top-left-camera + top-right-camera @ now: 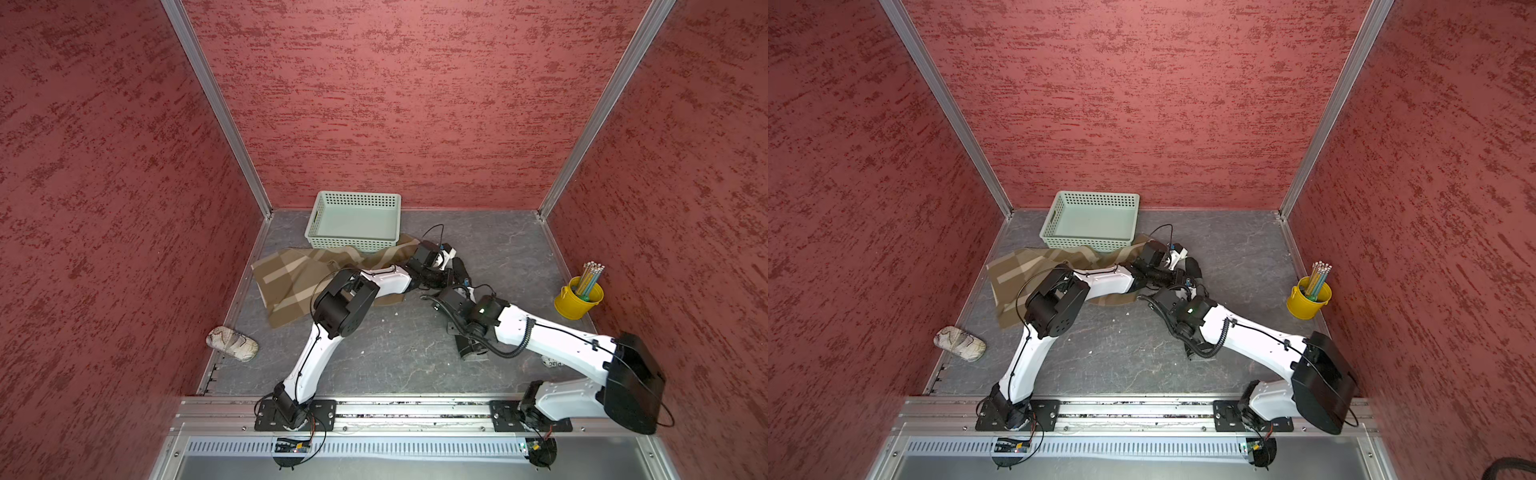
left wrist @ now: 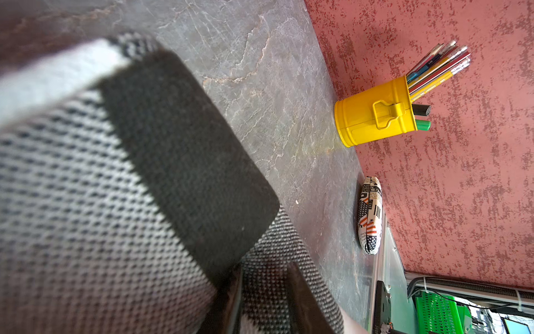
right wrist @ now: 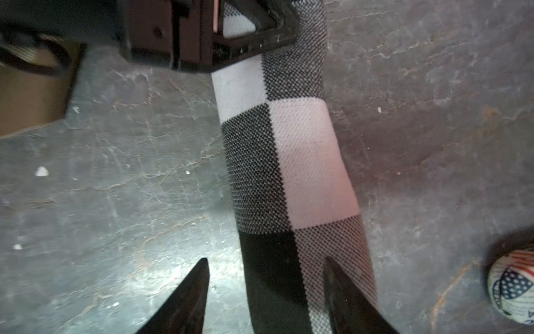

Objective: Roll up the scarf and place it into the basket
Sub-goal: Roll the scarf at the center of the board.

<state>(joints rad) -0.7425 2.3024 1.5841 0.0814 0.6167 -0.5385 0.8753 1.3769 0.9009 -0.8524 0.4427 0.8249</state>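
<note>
The scarf [image 3: 289, 162] is a black, white and grey checked cloth rolled into a long tube lying on the grey table. My left gripper [image 2: 265, 269] is partly open at one end of the scarf [image 2: 144, 173], which fills most of the left wrist view. My right gripper [image 3: 265, 260] is open above the other end: both fingers are still clear of the roll. In both top views the two wrists meet over the roll and hide most of it. The empty mint-green basket [image 1: 353, 244] [image 1: 1088, 244] stands at the back, left of the left gripper [image 1: 457, 268].
A tan striped cloth [image 1: 291, 282] lies spread in front of the basket, under the left forearm. A yellow bucket of pencils [image 1: 578, 297] [image 2: 372, 115] stands by the right wall. A flag-print pouch [image 2: 370, 215] [image 3: 511, 284] lies near it. A beige pouch [image 1: 232, 343] sits by the left wall.
</note>
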